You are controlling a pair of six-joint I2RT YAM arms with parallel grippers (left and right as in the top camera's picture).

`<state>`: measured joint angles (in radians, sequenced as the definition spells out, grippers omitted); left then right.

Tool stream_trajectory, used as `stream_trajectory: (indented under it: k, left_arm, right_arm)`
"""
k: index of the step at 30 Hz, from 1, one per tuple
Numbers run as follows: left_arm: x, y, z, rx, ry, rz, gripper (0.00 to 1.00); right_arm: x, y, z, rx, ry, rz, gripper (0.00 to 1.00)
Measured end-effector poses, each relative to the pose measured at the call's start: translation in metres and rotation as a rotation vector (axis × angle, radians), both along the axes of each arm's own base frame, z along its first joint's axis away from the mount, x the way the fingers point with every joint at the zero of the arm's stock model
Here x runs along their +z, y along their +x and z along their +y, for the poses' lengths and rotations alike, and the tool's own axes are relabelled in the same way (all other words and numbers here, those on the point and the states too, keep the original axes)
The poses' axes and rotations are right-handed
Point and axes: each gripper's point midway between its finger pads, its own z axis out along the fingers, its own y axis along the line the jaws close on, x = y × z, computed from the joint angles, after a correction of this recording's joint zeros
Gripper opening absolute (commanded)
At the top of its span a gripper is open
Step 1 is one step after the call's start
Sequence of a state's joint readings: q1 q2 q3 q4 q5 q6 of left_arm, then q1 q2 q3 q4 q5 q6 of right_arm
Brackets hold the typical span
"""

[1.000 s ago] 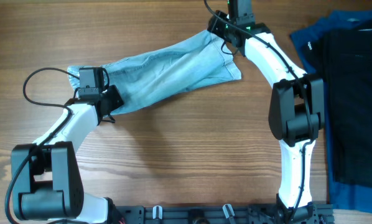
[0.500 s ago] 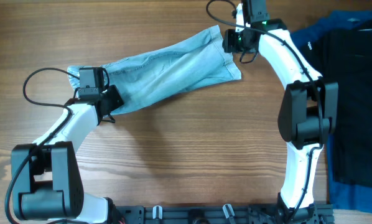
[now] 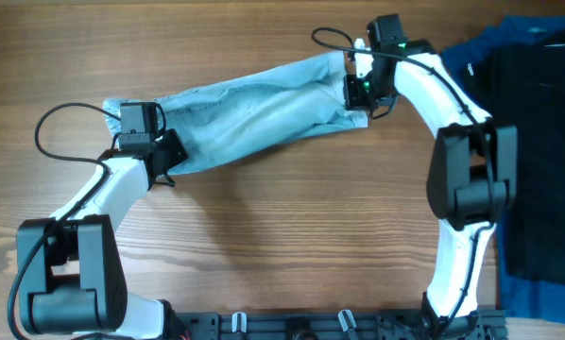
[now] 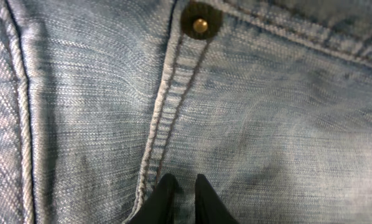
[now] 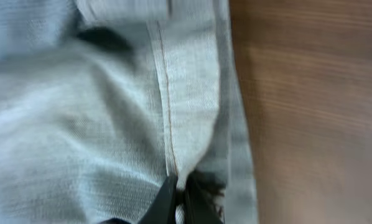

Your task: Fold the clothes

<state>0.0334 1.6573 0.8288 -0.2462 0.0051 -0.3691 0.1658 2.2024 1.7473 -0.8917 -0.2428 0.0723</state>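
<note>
Shorts [image 3: 254, 113] pinched by left gripper [image 4: 181, 186], right gripper [image 5: 176, 190], brass rivet [image 4: 200, 25]

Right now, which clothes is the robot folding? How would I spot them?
Look at the wooden table, upper middle, away from the pile on the right. The pale blue denim shorts lie stretched out there. The black garment and royal-blue garment at the right edge are much darker.
</note>
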Motion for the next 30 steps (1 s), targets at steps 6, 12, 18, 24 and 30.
stream_trajectory:
  k: [6,12,18,24,30]
  left_arm:
    - [-0.003,-0.005,0.0,-0.007,0.009,0.025,0.11]
    - [-0.005,-0.011,0.001,-0.021,0.034,0.05,0.14]
    - [-0.006,-0.012,0.004,-0.019,0.054,0.055,0.14]
    - [-0.006,-0.012,0.004,-0.019,0.055,0.056,0.14]
    - [-0.006,-0.012,0.004,-0.019,0.055,0.056,0.14]
  right_arm:
    - [0.023,-0.006,-0.038,-0.075,-0.01,0.018,0.04]
    - [0.013,-0.014,-0.059,-0.091,-0.031,0.05,0.5]
    - [0.0,-0.02,-0.072,-0.096,-0.057,0.065,0.62]
    - [0.034,0.018,-0.041,-0.016,0.038,-0.094,0.04]
    - [0.041,0.015,0.021,0.111,0.052,-0.145,0.04]
